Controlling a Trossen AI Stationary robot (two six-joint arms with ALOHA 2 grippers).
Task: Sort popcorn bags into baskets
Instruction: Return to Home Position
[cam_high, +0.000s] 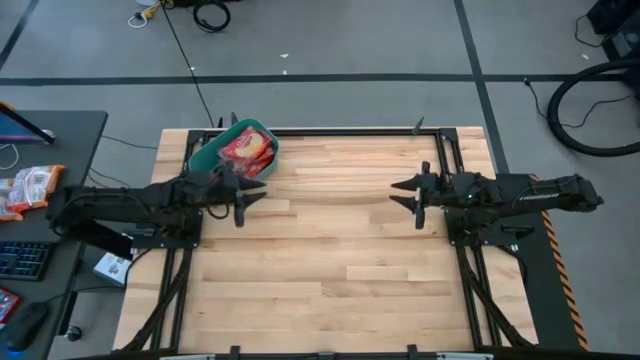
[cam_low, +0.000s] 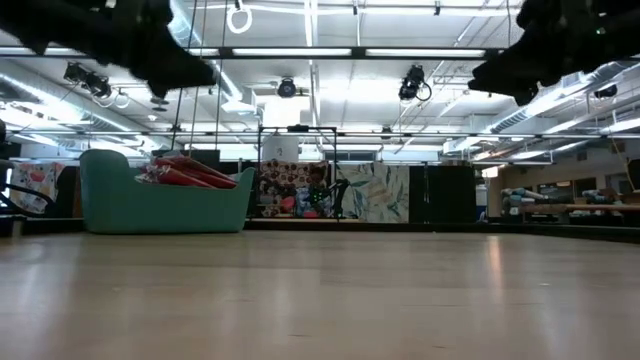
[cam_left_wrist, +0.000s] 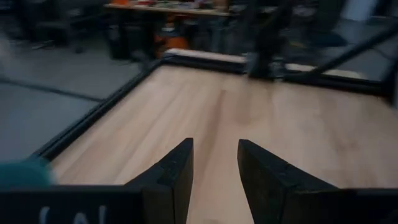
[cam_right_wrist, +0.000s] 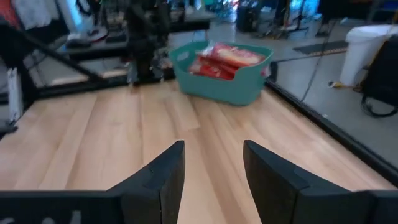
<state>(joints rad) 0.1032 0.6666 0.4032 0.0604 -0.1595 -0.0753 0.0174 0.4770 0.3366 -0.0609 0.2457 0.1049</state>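
High view: basket (cam_high: 205, 157) sits at table's (cam_high: 340, 270) corner.

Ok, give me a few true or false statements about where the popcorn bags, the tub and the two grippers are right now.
1. Every popcorn bag on the table lies in the teal tub. True.
2. The left gripper grips a popcorn bag. False: it is open and empty, above bare wood.
3. The teal tub stands in the middle of the table. False: it is at a corner on the left arm's side.
4. The right gripper is open and holds nothing. True.
5. In the low view, the bags rise above the tub's rim. True.
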